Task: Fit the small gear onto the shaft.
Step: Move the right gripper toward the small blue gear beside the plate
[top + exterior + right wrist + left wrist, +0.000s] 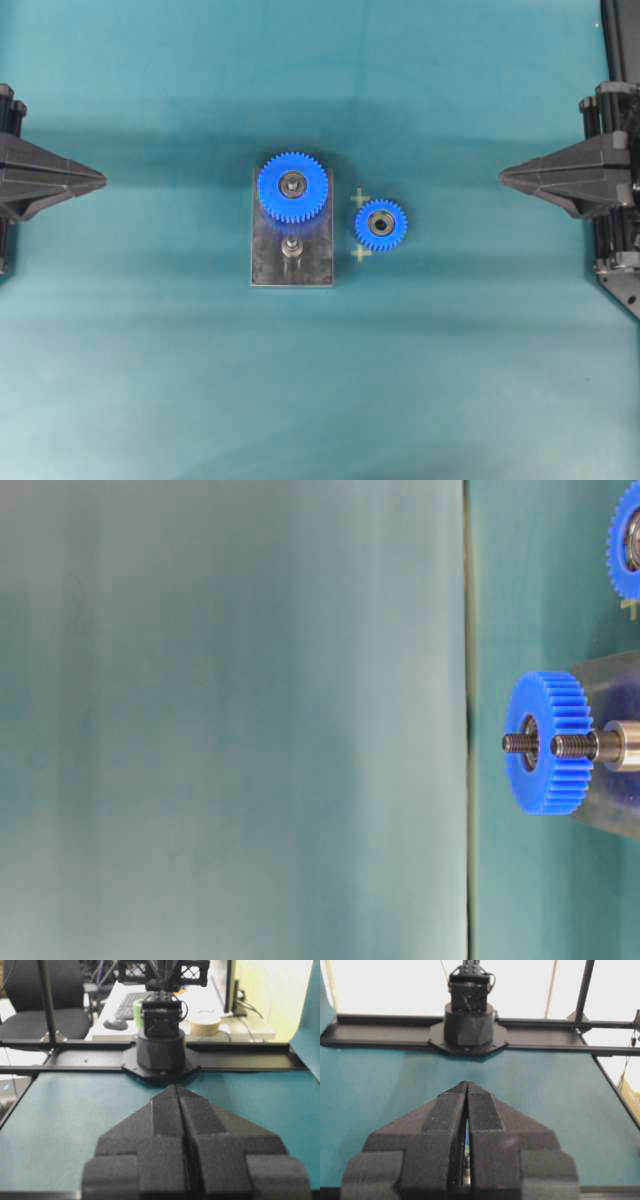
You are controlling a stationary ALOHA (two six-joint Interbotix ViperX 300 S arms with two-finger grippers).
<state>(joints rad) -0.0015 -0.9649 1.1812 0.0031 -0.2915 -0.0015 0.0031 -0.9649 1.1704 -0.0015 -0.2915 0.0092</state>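
The small gear (380, 224) is bright blue with a silver bearing and lies flat on the teal mat, just right of the dark grey plate (312, 268). The shaft (291, 247) stands bare on that plate; in the table-level view the shaft (585, 745) shows as a threaded silver pin. At the far left edge my left gripper (103, 179) is shut with nothing in it, its tips meeting in the left wrist view (467, 1083). My right gripper (503, 176) sits at the far right, shut and empty, fingertips together (176, 1087). Both are well away from the gears.
A larger blue gear (293, 186) sits on the plate's far end, also seen edge-on as the larger gear (548, 742). Two pale cross marks (361, 198) flank the small gear. Black arm bases (468, 1025) and frame rails border the mat.
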